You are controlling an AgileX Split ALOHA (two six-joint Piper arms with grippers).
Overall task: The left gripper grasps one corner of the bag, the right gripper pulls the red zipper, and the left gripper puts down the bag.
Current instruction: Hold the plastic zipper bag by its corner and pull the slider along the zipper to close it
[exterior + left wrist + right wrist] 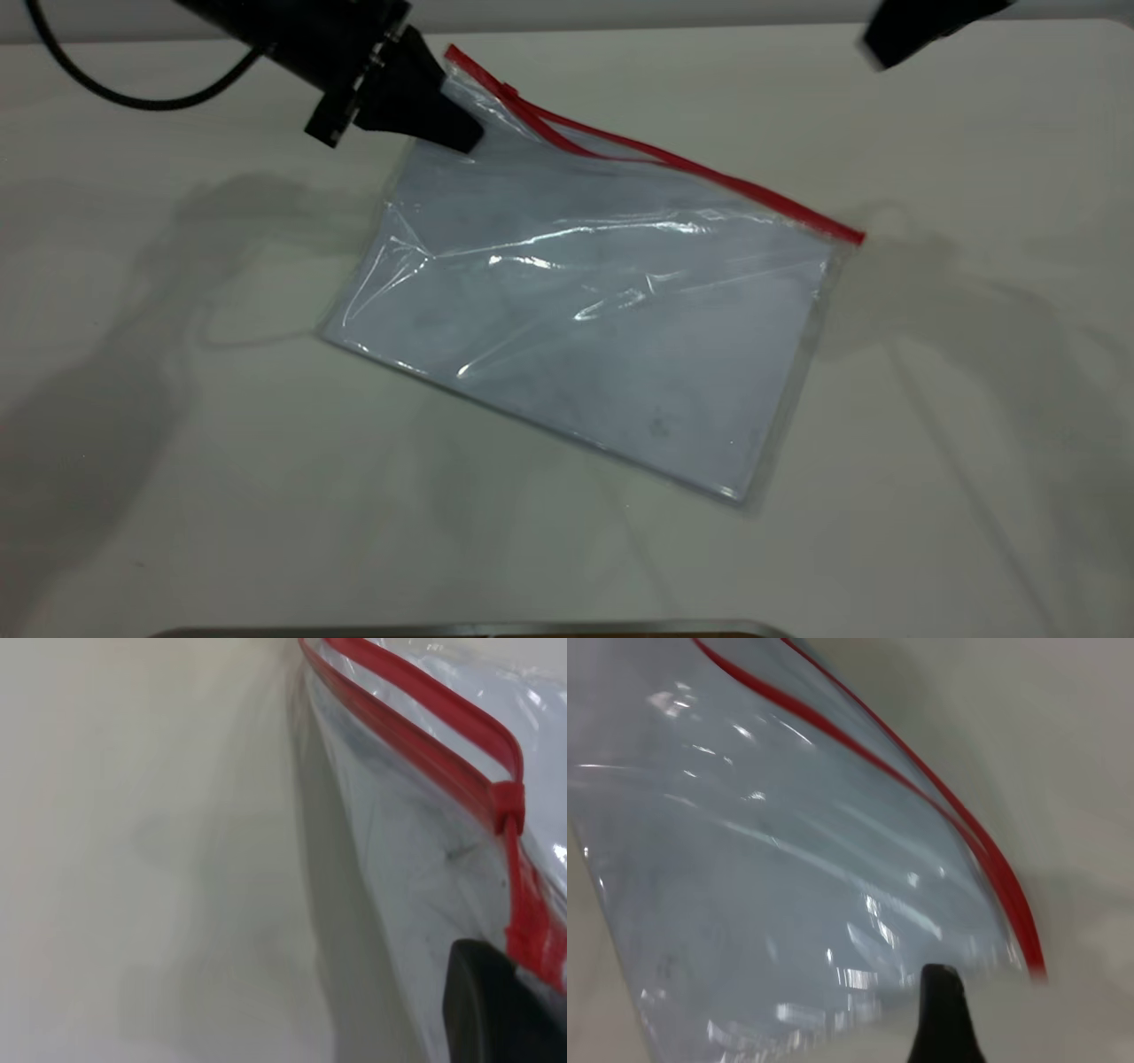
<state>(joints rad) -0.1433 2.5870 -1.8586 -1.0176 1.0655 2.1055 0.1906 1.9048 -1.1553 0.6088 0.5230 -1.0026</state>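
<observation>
Table (pixel 177 443): wide bare surface on all sides of bag, ample room to lower.
Bag (pixel 585 328): lies slanted mid-table, far corner lifted.
Red zipper (pixel 673 161): two strips parted from slider toward free end, so judged mostly pulled open; slider (pixel 508 89) sits near held corner.
Left gripper (pixel 461 133): clamped on corner of the bag (pixel 461 66).
Right gripper (pixel 921 27): at top edge, well apart from bag, jaw state cannot tell.
Left to do, by judgement: grip and pull zipper with right gripper, set bag down, release.

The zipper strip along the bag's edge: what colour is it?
Red zipper strip, clearest in the exterior view.
</observation>
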